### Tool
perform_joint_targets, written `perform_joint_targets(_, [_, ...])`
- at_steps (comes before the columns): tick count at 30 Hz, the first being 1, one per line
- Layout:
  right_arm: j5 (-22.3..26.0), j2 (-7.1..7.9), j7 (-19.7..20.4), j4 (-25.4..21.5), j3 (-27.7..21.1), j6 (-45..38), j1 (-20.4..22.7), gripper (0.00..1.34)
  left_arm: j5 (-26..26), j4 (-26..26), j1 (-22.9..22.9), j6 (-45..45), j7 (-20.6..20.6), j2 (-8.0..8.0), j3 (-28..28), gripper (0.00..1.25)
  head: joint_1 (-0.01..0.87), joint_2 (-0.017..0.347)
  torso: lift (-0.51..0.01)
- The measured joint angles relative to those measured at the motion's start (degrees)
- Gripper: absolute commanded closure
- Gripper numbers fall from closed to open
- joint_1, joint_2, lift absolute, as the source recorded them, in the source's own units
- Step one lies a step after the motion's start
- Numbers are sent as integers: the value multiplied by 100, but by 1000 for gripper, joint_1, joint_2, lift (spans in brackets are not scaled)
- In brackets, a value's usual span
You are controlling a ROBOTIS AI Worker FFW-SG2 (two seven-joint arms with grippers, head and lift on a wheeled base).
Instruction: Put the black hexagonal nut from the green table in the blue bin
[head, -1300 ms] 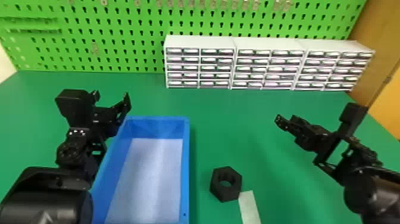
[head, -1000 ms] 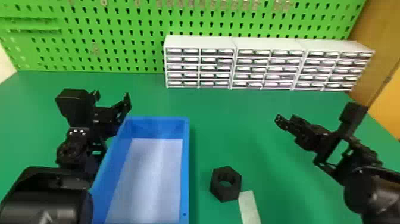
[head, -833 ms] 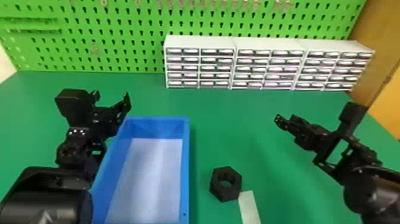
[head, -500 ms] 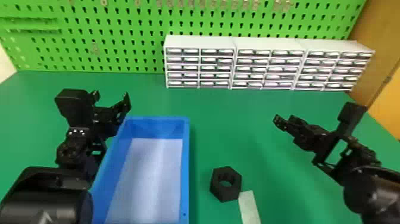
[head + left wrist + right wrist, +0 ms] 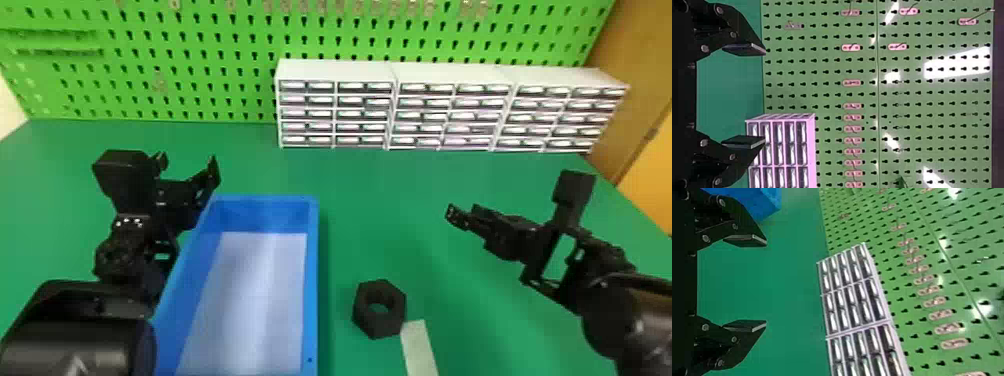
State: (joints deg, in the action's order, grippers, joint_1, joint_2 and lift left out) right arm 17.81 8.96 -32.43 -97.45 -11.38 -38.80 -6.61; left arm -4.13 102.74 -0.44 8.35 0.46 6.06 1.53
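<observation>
Black hexagonal nut [image 5: 378,326] lies on our green table [image 5: 385,200], right of the blue rectangular bin [image 5: 311,280]; our black left gripper [image 5: 188,167] and black right gripper [image 5: 463,212] have jaws spread apart.

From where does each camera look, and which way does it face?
Head view: robot's head, forward and down at green table, blue rectangular bin, black hexagonal nut; left arm and right arm show.
Left wrist view: left wrist, facing the green pegboard; open left gripper shows.
Right wrist view: right wrist, facing table and pegboard; open right gripper shows.
Wrist views share pegboard and white drawer cabinets.
</observation>
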Motion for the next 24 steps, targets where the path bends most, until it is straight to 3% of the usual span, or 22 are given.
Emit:
perform_joint_targets(9, [-375,94,2,-746,252,-1534,101,524,0,2,0,0,-1,0,-13,456,691,9,-97])
perform_joint_targets(24, [-810,416,23,-1574,904,-3742,50,524,-5,9,1,0,-2,0,-23,456,691,9,-97])
